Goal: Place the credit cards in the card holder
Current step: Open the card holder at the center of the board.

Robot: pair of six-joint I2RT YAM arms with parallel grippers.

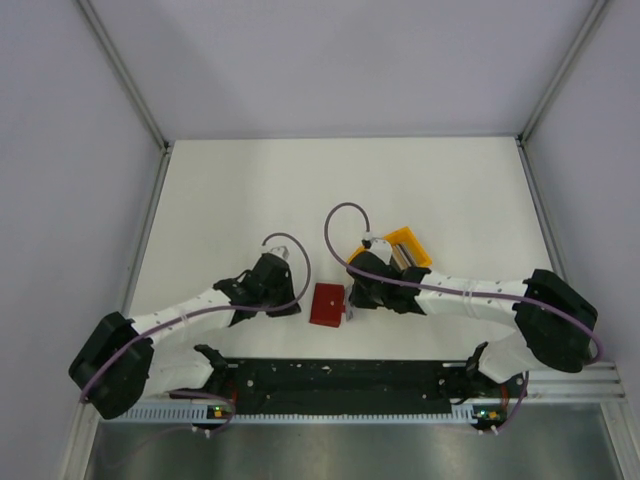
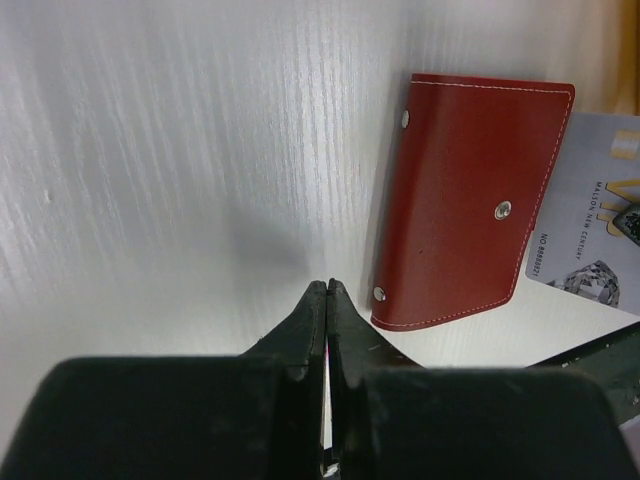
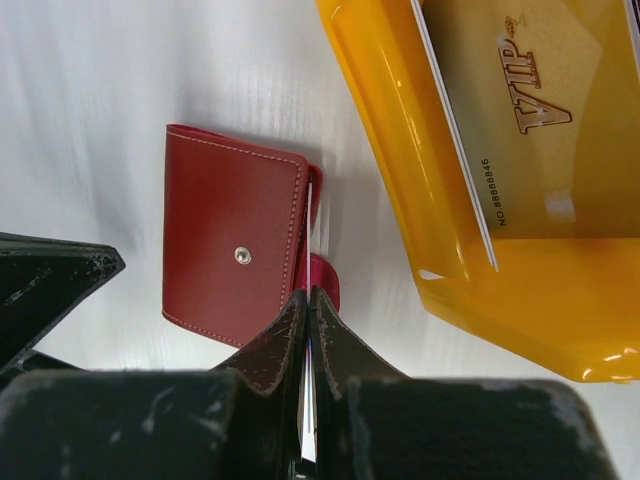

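Holder (image 2: 470, 200): red, folded shut, flat on desk (image 2: 150, 150), between the grippers.
Bin (image 3: 385, 150): yellow, contains gold VIP card (image 3: 540, 100).
Right gripper (image 3: 308, 300): pinching grey card (image 2: 590, 200) edge-on, at holder's edge.
Left gripper (image 2: 327, 292): pressed together, empty.
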